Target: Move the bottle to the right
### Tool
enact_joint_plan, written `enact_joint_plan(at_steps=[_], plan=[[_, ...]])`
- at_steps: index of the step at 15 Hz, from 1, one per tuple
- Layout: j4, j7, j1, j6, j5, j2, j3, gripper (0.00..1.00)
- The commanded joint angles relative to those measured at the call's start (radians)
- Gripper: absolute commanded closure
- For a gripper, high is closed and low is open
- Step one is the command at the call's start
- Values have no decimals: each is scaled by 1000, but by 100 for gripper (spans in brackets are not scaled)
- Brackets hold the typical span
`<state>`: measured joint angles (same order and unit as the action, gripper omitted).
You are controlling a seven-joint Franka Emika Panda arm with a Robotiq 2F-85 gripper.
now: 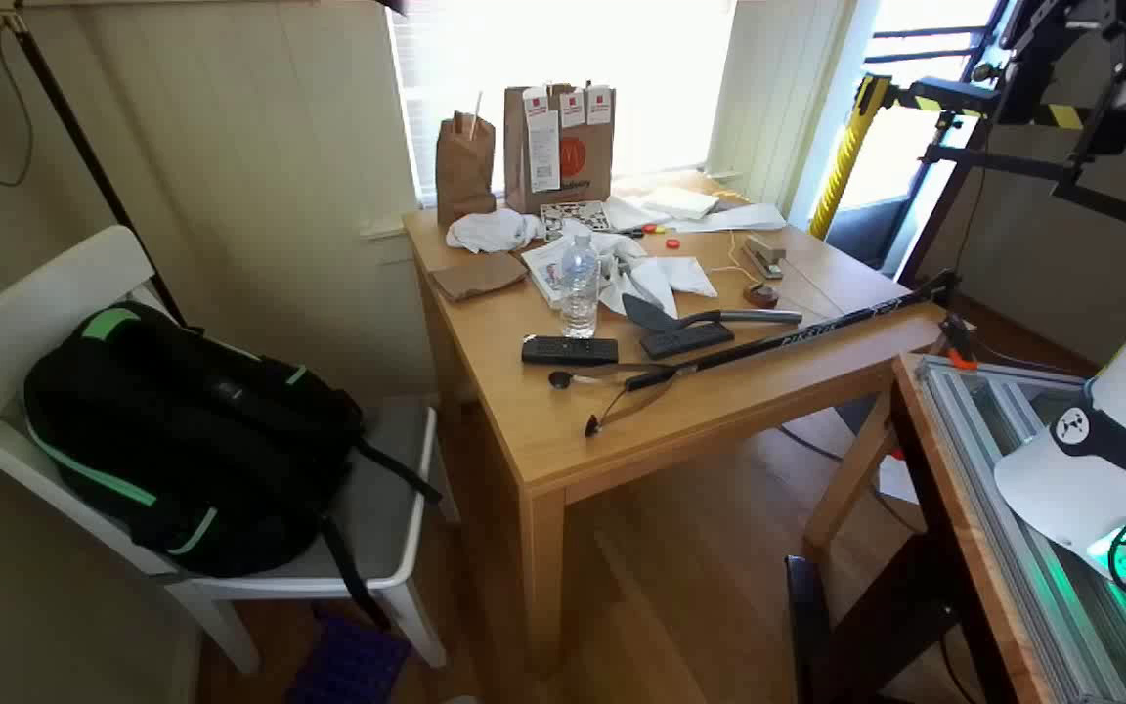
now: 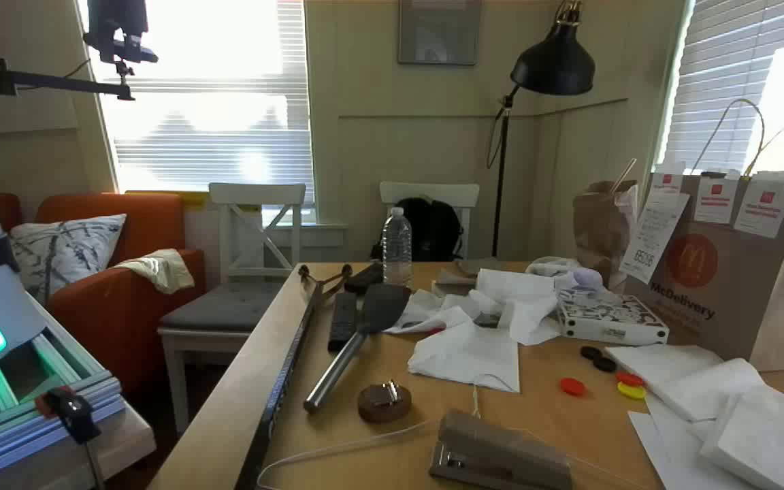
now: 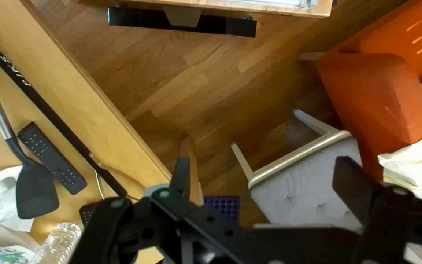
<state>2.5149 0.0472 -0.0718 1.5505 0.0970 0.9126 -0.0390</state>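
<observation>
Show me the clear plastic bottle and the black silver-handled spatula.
Clear plastic bottle (image 2: 397,250), in an exterior view: middle of its body.
Black silver-handled spatula (image 3: 37,191), in the wrist view: on its flat blade.

Wooden table (image 1: 553,430): bottle (image 1: 580,288), spatula (image 2: 373,317), stapler (image 2: 501,449), probably napkins (image 2: 463,355)

Finding open air above the upright bottle (image 1: 580,284), and bare wood on the table (image 1: 495,342) beside it toward the chair (image 1: 382,479), in an exterior view. Meeting a black remote (image 1: 563,351) just beside its base, then a spatula (image 1: 663,318) and a second remote (image 1: 686,339) close by. Running into crumpled white papers (image 1: 661,279) behind, with a tall paper bag (image 1: 574,154) farther back. Encountering a long grabber tool (image 1: 798,339), lying on the wood between those remotes and the bare strip along the near table edge.
</observation>
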Motion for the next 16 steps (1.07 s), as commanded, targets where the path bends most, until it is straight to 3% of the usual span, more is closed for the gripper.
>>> enact_joint_plan(at_steps=[1, 16], plan=[[-3, -7, 11, -3, 5, -1, -7, 0], [-1, -4, 19, 13, 3, -8, -3, 0]])
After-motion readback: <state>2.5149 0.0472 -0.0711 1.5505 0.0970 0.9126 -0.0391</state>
